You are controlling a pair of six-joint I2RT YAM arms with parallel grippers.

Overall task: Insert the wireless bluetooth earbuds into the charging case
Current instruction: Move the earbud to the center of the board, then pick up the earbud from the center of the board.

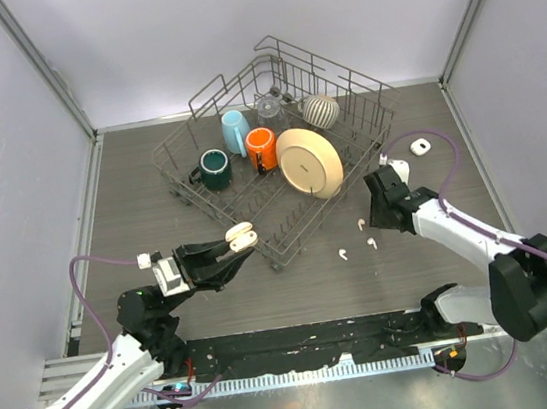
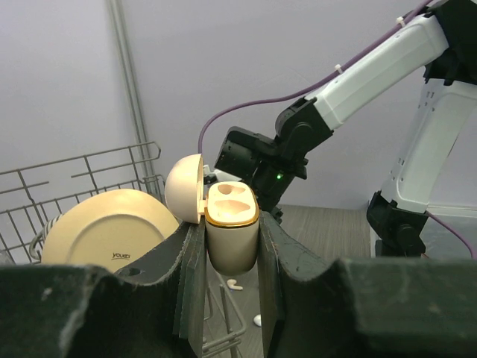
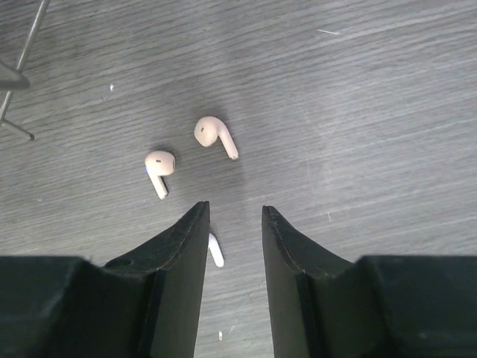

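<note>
Right wrist: right gripper (image 3: pixel 235 212) spread over tiny glossy white earbuds (image 3: pixel 209 131); off-centre pinch may flick one. Left gripper (image 2: pixel 232 224) clamps open cream charging case (image 2: pixel 231 250).

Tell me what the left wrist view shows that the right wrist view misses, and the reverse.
Only left wrist: the left end effector clamping the open charging case, the cream plate, the right arm. Only right wrist: that the right end effector is open and empty. Both: loose earbuds on the dark table.
</note>
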